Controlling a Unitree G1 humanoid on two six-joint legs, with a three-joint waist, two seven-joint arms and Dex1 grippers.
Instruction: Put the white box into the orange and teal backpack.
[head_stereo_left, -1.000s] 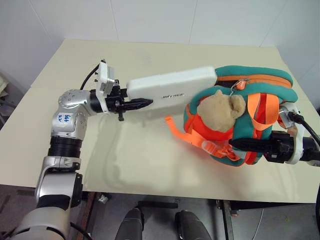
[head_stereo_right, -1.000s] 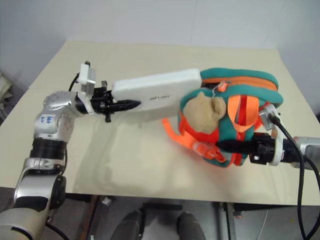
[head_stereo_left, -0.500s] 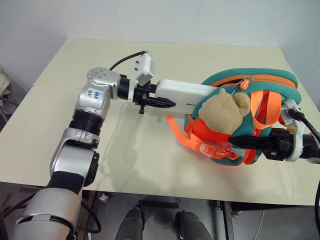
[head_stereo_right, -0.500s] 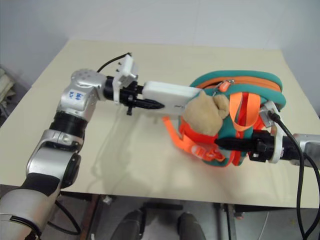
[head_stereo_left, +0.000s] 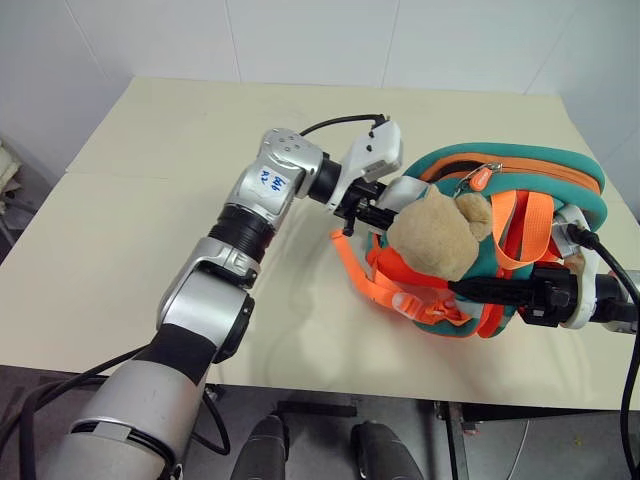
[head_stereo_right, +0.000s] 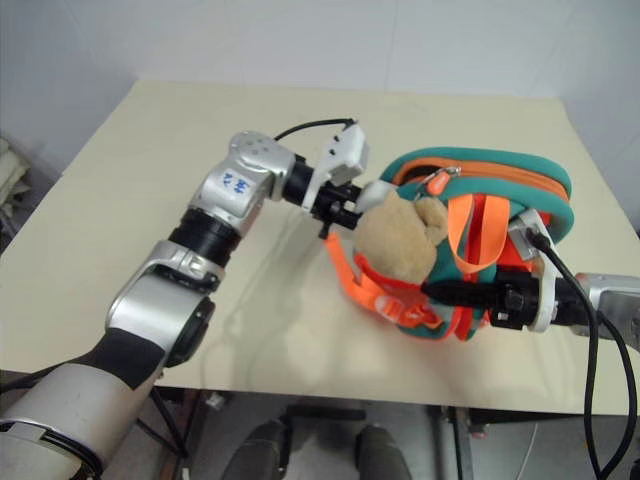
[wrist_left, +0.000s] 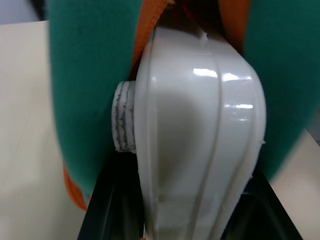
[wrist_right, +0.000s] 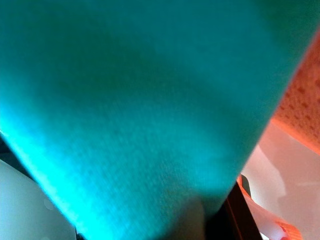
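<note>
A: Beige desk (head_stereo_left: 150, 200), white walls behind. Status?

B: white box (head_stereo_left: 404, 190) mostly inside orange and teal backpack (head_stereo_left: 530, 170) near the desk's right edge; my left gripper (head_stereo_left: 372, 212) pinches its tail. Right gripper (head_stereo_left: 480, 289) clamps the backpack. Left: final push, release.

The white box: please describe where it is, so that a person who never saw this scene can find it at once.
On the beige table lies the orange and teal backpack, held by the right gripper. At its open side the left gripper pushes in the white box, mostly hidden above the tan plush animal. It is the only smooth, hard, glossy white thing among soft fabric.
</note>
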